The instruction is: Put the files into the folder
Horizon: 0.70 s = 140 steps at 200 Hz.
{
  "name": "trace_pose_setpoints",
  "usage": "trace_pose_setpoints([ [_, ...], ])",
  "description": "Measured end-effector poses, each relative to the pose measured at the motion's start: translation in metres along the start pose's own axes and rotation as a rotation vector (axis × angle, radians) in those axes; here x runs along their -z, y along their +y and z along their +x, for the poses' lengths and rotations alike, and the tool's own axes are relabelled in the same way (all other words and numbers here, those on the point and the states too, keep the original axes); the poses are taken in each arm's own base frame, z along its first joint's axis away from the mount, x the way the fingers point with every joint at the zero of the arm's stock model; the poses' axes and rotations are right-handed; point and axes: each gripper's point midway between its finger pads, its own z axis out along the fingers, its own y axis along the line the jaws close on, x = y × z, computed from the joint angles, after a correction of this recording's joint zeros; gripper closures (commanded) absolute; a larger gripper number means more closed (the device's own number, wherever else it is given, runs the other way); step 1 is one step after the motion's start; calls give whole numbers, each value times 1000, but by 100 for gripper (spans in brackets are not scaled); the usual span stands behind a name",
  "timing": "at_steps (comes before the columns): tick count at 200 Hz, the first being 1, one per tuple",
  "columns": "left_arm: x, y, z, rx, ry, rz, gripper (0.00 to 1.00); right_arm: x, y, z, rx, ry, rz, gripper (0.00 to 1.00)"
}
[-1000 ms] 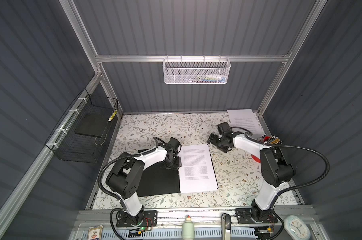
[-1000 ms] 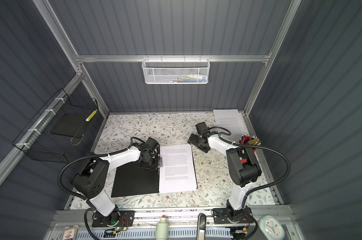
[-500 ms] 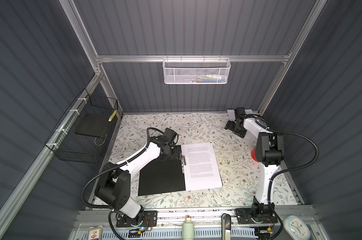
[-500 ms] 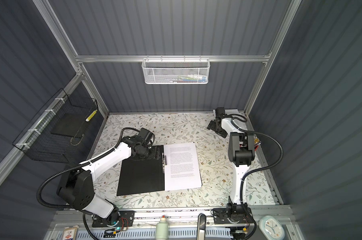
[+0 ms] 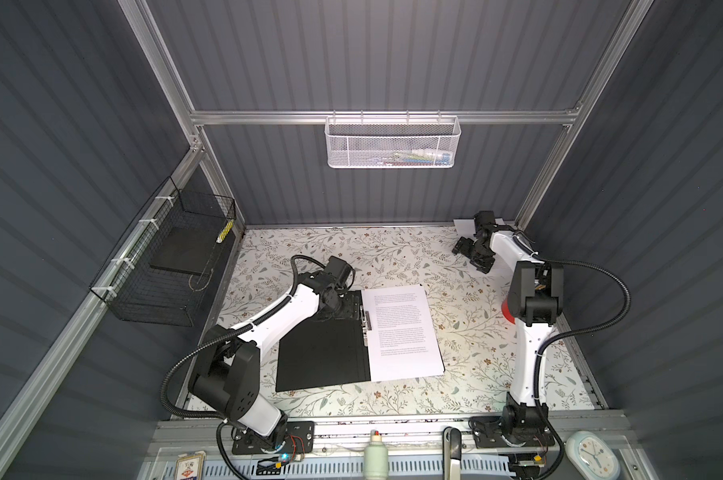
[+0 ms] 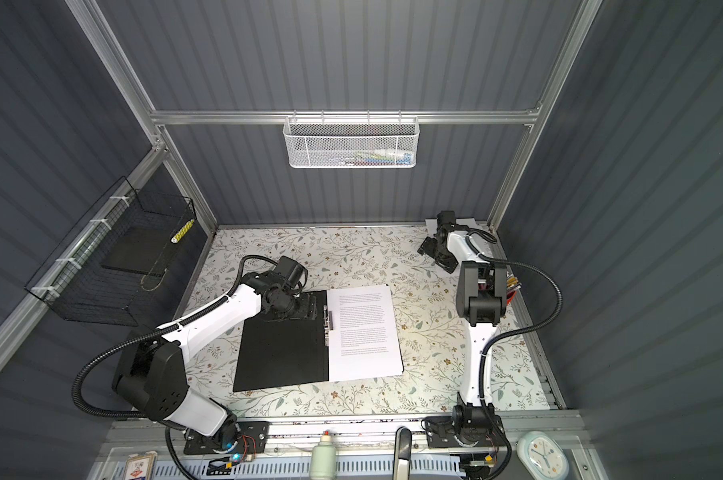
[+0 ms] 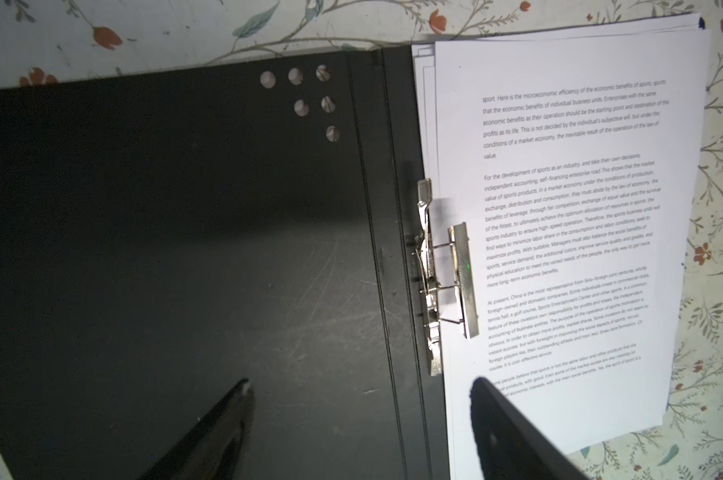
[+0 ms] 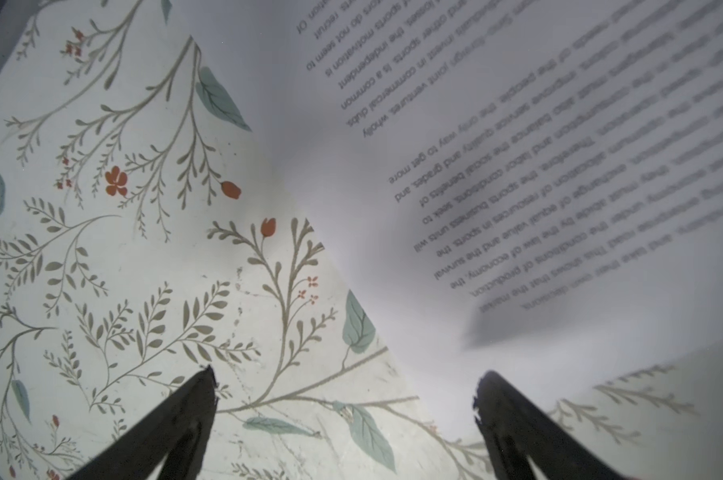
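One folder [image 5: 322, 353] lies open, black inside up, long axis running left to right. One stack of files [image 5: 405, 332] fills its right half, page tops far. The left gripper [image 7: 362, 382] hovers over the spine, jaws apart. Far right, the right gripper [image 8: 346, 374], jaws wide, straddles another printed sheet [image 8: 517, 124].

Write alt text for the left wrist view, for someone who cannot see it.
A folder, open and black inside, lies on a floral table cover, its metal clip over the edge of a stack of printed sheets. The left pincer stands open above the spine.
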Motion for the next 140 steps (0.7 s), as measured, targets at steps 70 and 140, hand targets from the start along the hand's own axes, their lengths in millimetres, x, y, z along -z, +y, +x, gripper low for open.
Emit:
trace_pose_setpoints([
  [70,5,-1,-7,-3,-18,3,17,-3,10,16,-56,101,-62,1],
  [140,24,-8,-28,-24,-72,23,12,8,31,64,-44,205,-165,1],
])
